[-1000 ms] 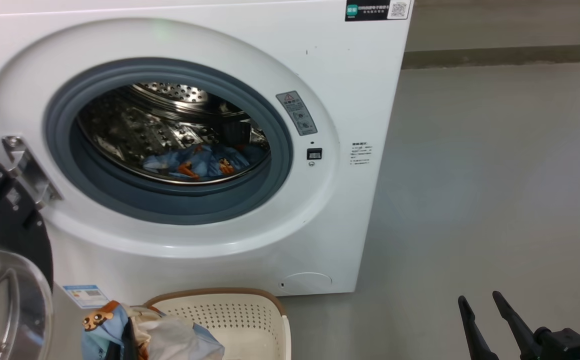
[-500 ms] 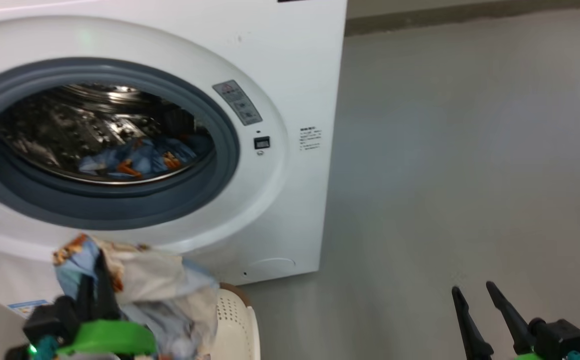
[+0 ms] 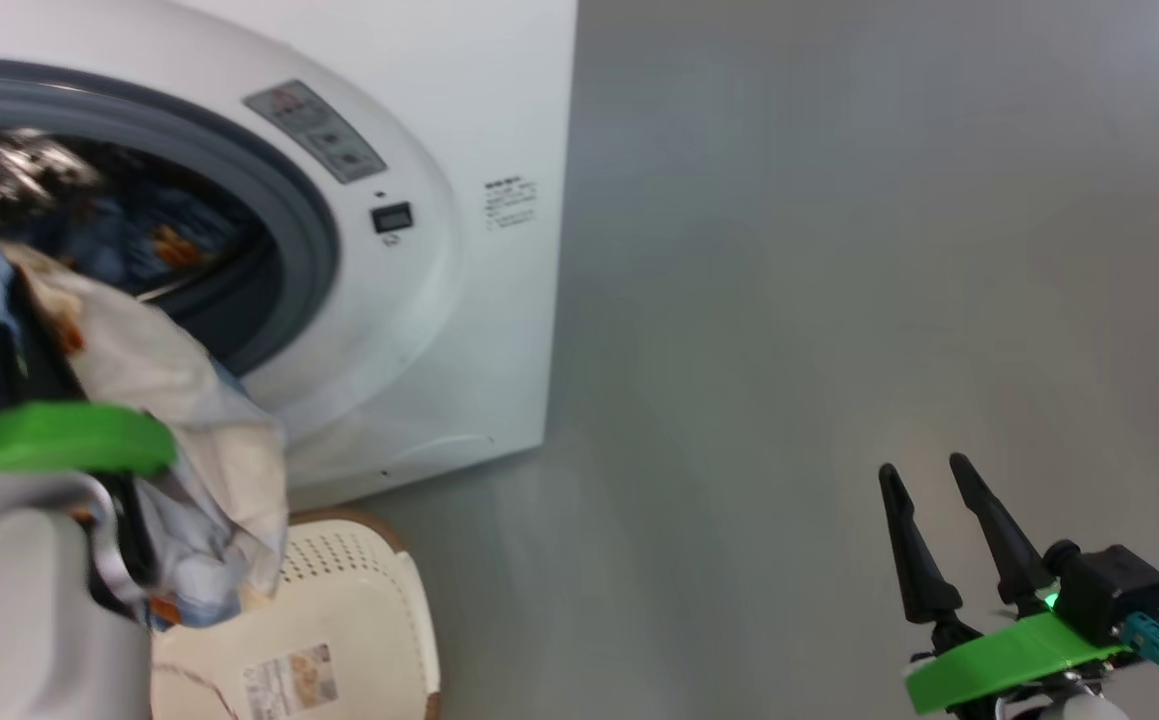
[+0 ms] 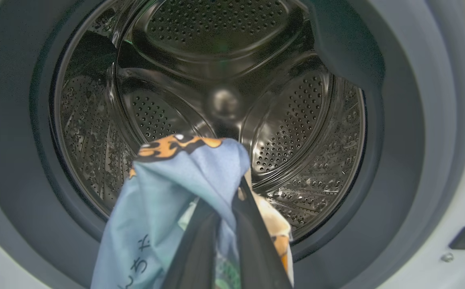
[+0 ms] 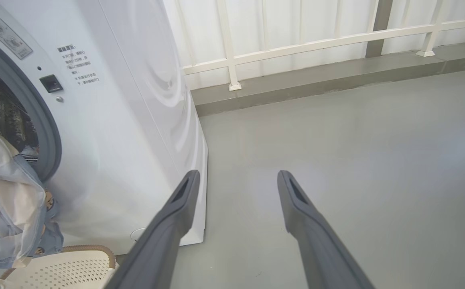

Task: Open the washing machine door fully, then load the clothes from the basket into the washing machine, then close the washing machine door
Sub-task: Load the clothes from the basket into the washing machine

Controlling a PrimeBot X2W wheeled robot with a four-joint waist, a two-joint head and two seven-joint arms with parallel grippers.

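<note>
My left gripper (image 4: 228,200) is shut on a bundle of the clothes (image 4: 176,188), light blue with orange bear print and white parts. In the head view that bundle (image 3: 169,400) hangs in front of the open mouth of the washing machine (image 3: 479,120), above the basket (image 3: 359,600). The left wrist view looks straight into the steel drum (image 4: 216,40). More blue clothes (image 3: 159,245) lie inside the drum. My right gripper (image 3: 921,465) is open and holds nothing, over the floor to the machine's right. The washing machine door is out of view.
Bare grey floor (image 3: 839,250) stretches right of the machine. A white railing on a low kerb (image 5: 296,44) runs behind it. The cream basket (image 5: 68,269) stands on the floor against the machine's front. A grey rubber seal (image 4: 401,132) rings the drum.
The head camera has swung right and down, shifting the machine to the left. My left gripper has lifted the clothes out of the basket to the drum opening. The right gripper stays open.
</note>
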